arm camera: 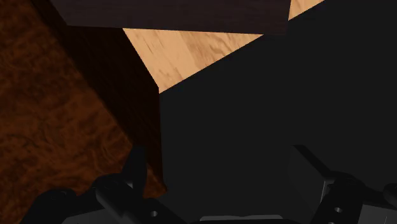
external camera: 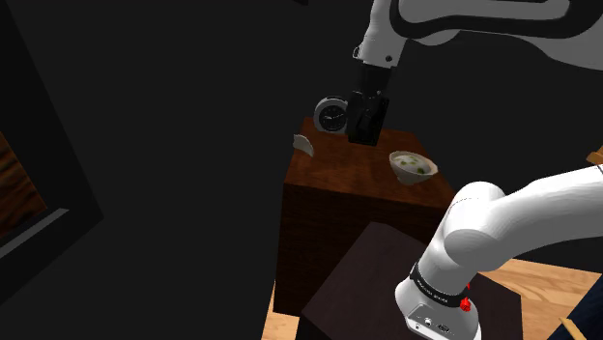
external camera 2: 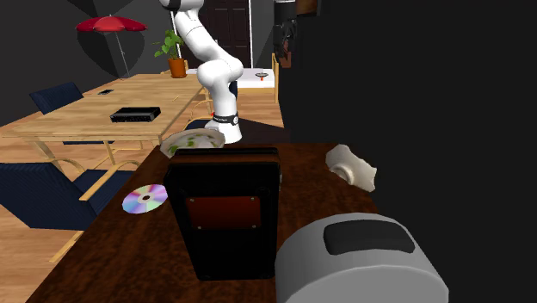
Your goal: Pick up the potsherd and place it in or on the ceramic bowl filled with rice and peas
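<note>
surroundings: dark wood surface (external camera 2: 120,258) is carrying a tall black box (external camera 2: 224,211) mid-top, a grey rounded appliance (external camera 2: 361,258) just beside it, and a shiny disc (external camera 2: 145,199) lying flat near one edge.
blocking: the black box is standing between the grey appliance and the bowl (external camera: 414,166), hiding part of the bowl in the second exterior view. A dark wall (external camera 2: 413,77) is running close along the surface on that view's right.
bowl: pale, showing white and green filling, sitting at the end of the surface nearer the stand.
potsherd (external camera: 304,145): pale curved piece, lying at the surface's edge beside the dark wall.
hand (arm camera: 217,156): fingers (arm camera: 135,167) are standing wide apart, gripping nothing. It is hanging above the surface and looking past its edge at light wood floor (arm camera: 172,51).
potsherd vs hand: lying below the hand and toward the shoulder view's left, apart, not touching.
</note>
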